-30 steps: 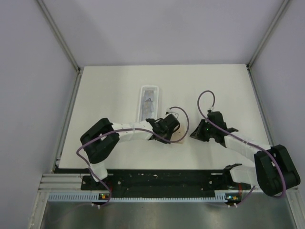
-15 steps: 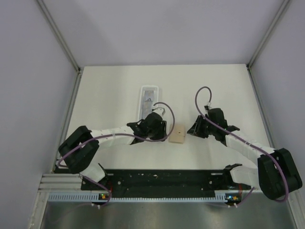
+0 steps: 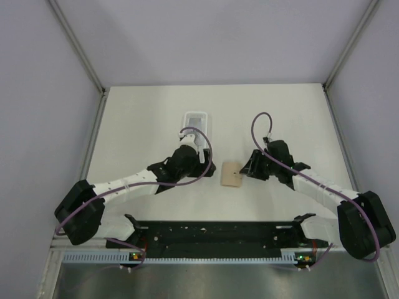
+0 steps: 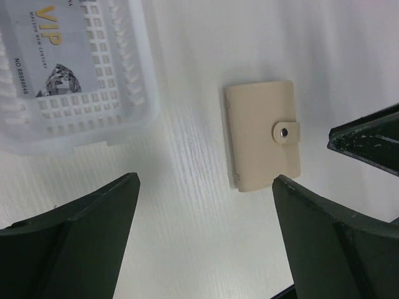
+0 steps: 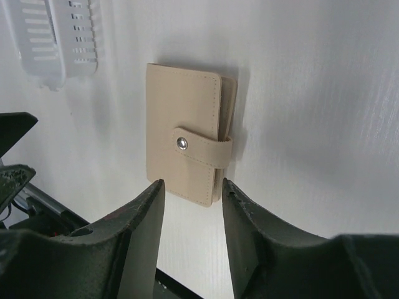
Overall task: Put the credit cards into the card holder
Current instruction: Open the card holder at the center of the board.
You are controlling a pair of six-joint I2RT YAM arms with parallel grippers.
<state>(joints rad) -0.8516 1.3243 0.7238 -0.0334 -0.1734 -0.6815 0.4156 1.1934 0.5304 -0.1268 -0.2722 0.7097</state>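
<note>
The tan card holder (image 3: 231,174) lies flat and closed on the table between the two arms, its tab snapped shut (image 4: 283,132). A pale credit card (image 4: 43,53) printed "VIP" rests inside the clear tray (image 4: 118,93). My left gripper (image 4: 206,180) hangs wide open over bare table, with the tray to its upper left and the card holder (image 4: 263,134) to its upper right. My right gripper (image 5: 192,185) is open, its tips on either side of the near end of the card holder (image 5: 184,124) without touching it.
The long clear plastic tray (image 3: 196,128) stands behind the left gripper, and its corner shows in the right wrist view (image 5: 56,37). A dark finger of the right gripper (image 4: 368,146) enters the left wrist view at the right. Grey walls border the white table (image 3: 299,112).
My left gripper opened fully, rose away from the card holder and drew back left toward the tray. The card holder now lies uncovered. My right gripper widened and moved a little left toward it.
</note>
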